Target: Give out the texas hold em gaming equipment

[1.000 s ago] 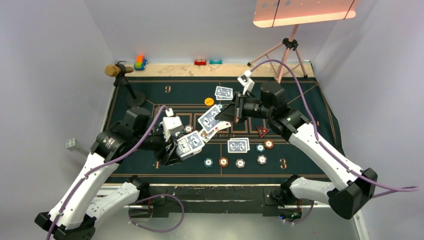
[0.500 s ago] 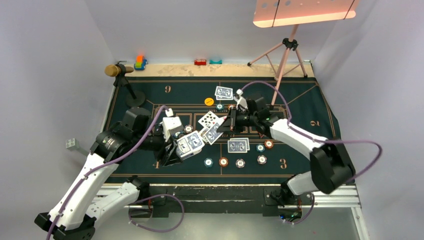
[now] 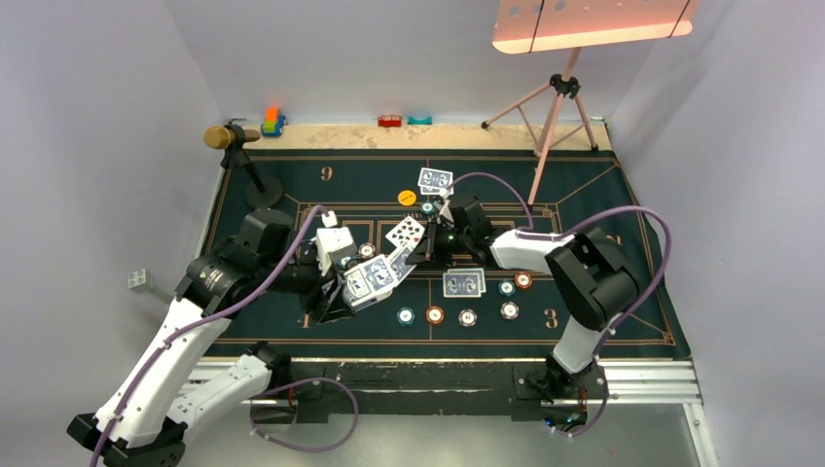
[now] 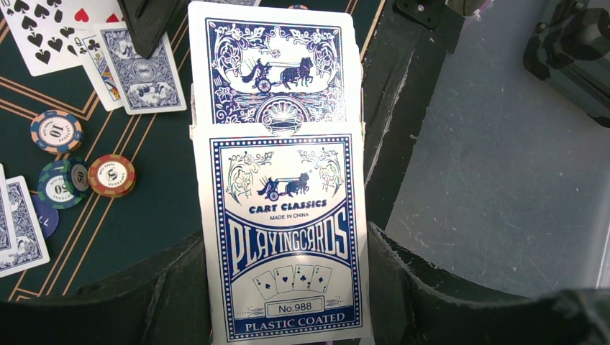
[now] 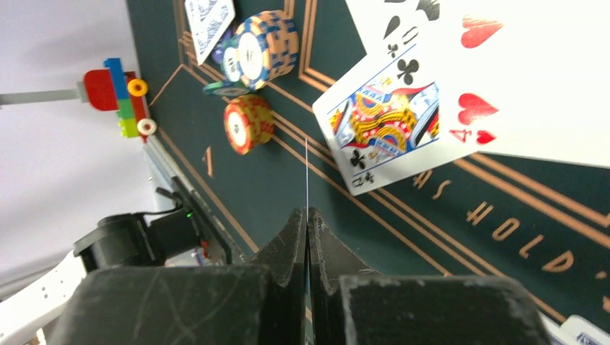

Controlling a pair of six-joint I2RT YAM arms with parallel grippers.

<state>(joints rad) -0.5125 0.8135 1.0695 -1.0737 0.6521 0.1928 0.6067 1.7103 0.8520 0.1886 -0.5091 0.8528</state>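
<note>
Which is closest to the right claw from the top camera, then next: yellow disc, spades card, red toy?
1. The spades card, right beside the right claw.
2. The yellow disc, farther back.
3. The red toy, at the far back edge.

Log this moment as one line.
left gripper: clamped on card box | right gripper: shut on single card, edge-on over mat

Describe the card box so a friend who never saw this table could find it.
Start at the dark green mat, then go to its near left part, where the left gripper clamps the card box. Unlike the loose cards lying flat, it bears the words PLAYING CARDS in blue.
</note>
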